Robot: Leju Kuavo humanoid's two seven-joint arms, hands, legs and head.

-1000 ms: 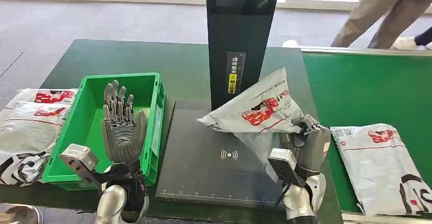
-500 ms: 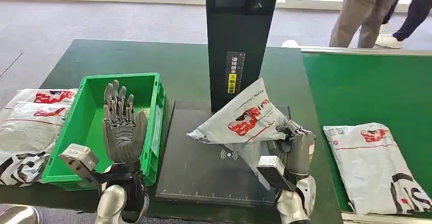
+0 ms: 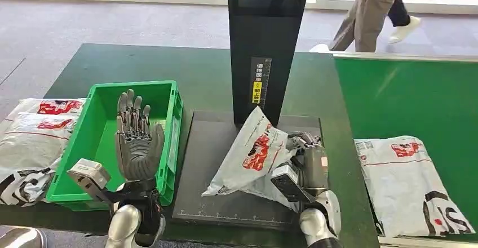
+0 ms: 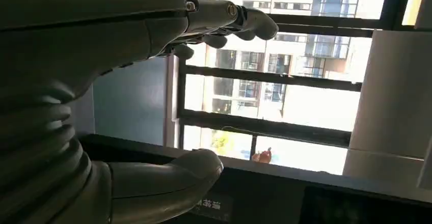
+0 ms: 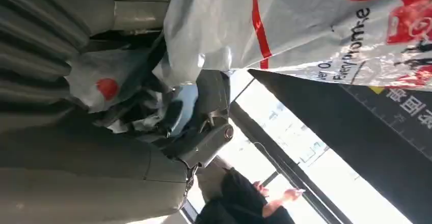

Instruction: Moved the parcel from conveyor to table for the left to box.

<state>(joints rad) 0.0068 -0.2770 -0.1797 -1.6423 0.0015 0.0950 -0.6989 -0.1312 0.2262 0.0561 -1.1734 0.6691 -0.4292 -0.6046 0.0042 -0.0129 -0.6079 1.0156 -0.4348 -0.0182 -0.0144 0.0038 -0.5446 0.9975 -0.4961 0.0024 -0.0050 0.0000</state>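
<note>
Closest to you, your right hand (image 3: 307, 166) is letting go of the parcel (image 3: 251, 155) at its right end. The parcel leans on the black pad (image 3: 208, 146) of the surface. Its long side runs from the hand down and left, toward you. Your left hand (image 3: 135, 141) is up, holding nothing, with its fingers spread, just beside the parcel on its left. Behind that hand sits the green box (image 3: 101, 129). So I think the parcel must go left.
</note>
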